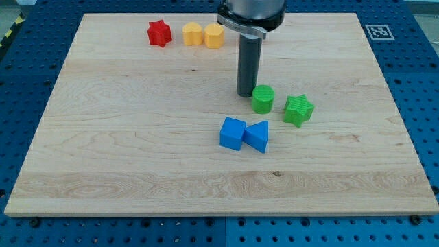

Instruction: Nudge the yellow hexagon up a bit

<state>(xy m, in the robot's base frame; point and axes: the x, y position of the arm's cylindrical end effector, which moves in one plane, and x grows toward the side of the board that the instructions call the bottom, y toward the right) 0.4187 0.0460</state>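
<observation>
A: Camera view: where is my tip (pixel 246 95)?

B: Low on the wooden board (pixel 137 151), just left of the green cylinder (pixel 263 99), nearly touching it. A bare rod, holding nothing.

A: And the yellow hexagon (pixel 215 36)?

B: Well above the green cylinder, toward the view's top, apart from the tip. A second yellow block (pixel 192 33) touches its left side; a red star (pixel 159 33) sits further left.

A: Others?

B: A green star (pixel 299 110) right of the cylinder; a blue cube (pixel 232 133) and blue triangular block (pixel 258 135) below it.

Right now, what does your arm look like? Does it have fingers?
No fingers. My arm ends in a straight, dark grey rod, round like a thick pipe. Above it sits a wider black collar with a shiny silver edge. My tip is flat and plain. No cables or markings show.
</observation>
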